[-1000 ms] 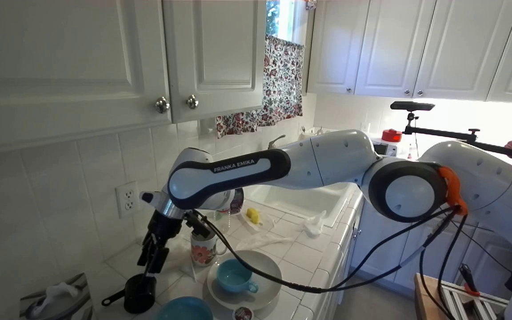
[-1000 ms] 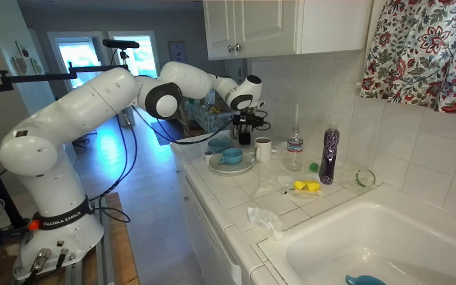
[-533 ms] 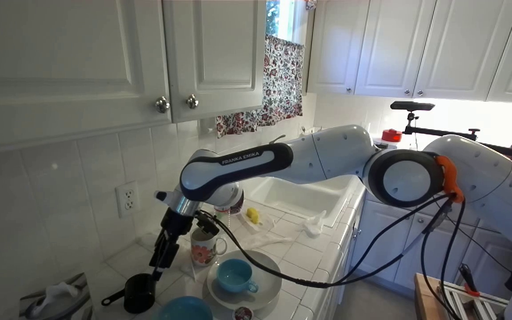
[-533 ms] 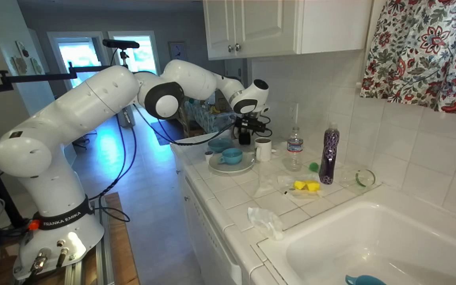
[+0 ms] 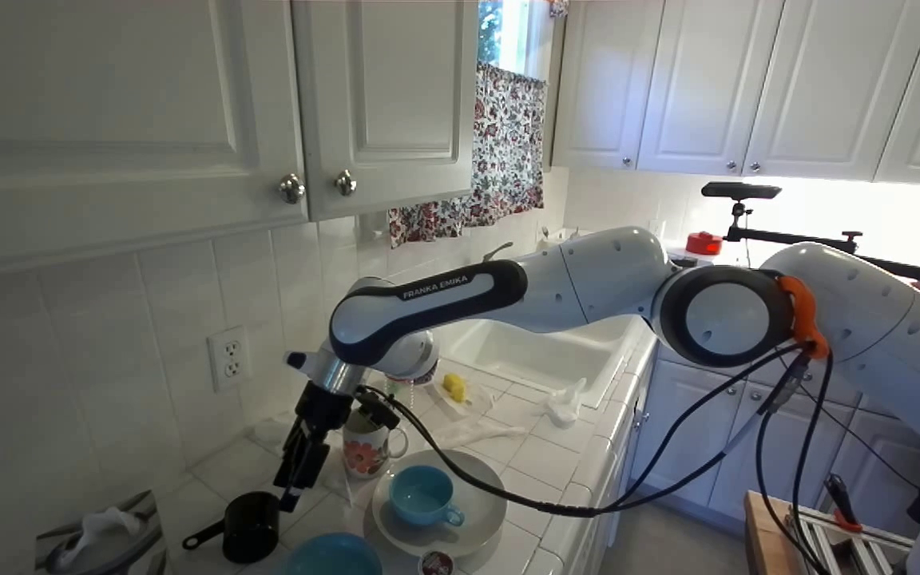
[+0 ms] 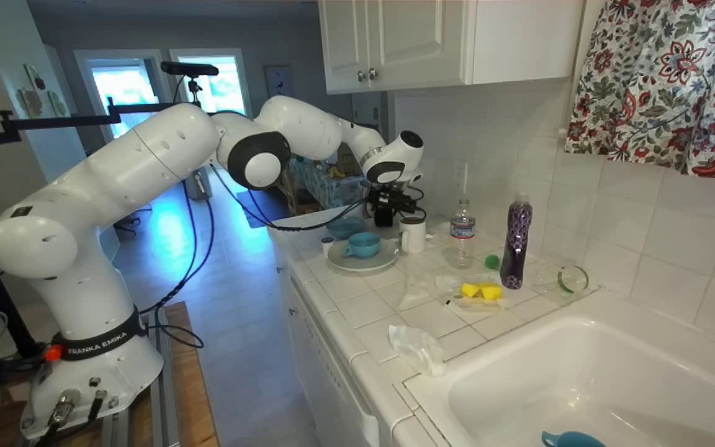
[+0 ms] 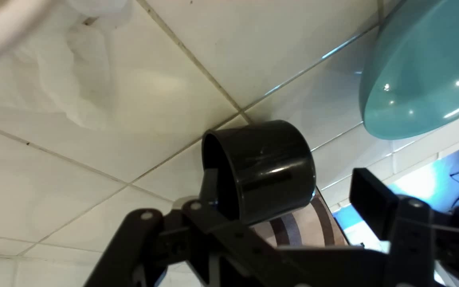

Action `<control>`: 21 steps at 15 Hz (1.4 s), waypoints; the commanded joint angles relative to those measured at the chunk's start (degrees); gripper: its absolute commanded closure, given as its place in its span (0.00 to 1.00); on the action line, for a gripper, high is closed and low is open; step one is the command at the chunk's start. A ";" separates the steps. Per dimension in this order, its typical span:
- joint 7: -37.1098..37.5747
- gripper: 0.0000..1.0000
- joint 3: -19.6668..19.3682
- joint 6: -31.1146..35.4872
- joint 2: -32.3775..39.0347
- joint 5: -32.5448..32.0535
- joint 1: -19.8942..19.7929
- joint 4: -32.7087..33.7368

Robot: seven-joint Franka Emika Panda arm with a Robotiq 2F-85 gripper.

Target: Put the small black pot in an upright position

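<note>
The small black pot lies on its side on the tiled counter, its mouth turned left in the wrist view. In an exterior view the pot has its stick handle pointing left. My gripper is open, and nothing is clamped between its fingers. One finger overlaps the pot's mouth; whether it is inside or touching, I cannot tell. The opposite finger stands well off the pot's base. From outside, the gripper is beside the pot's right end. Elsewhere, the gripper shows but the pot does not.
A blue bowl sits close to the pot, with a blue cup on a grey plate beyond it. A floral mug stands just behind the gripper. A striped brown sheet lies by the pot. The tiled wall rises behind.
In an exterior view my gripper has shifted right, from over the pot's edge to beside it, and its wrist has tilted. The pot has not visibly moved.
</note>
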 commanded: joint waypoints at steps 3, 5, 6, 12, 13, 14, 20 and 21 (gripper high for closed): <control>-6.77 0.20 1.91 -0.41 1.11 1.22 -1.40 -0.07; -9.60 0.17 2.01 -0.78 1.62 0.79 -1.38 0.26; -10.72 0.14 2.04 -0.97 1.80 0.77 -1.36 0.35; -18.80 0.37 2.29 -1.40 3.05 0.68 -1.26 1.24; -20.04 0.47 2.23 -1.41 3.21 0.60 -1.21 1.34; -20.88 0.54 2.15 -1.48 3.33 0.63 -1.16 1.42; -24.08 0.97 1.57 -1.32 3.42 0.47 -0.72 1.37; -24.08 0.98 1.33 -1.06 3.28 0.35 -0.56 1.27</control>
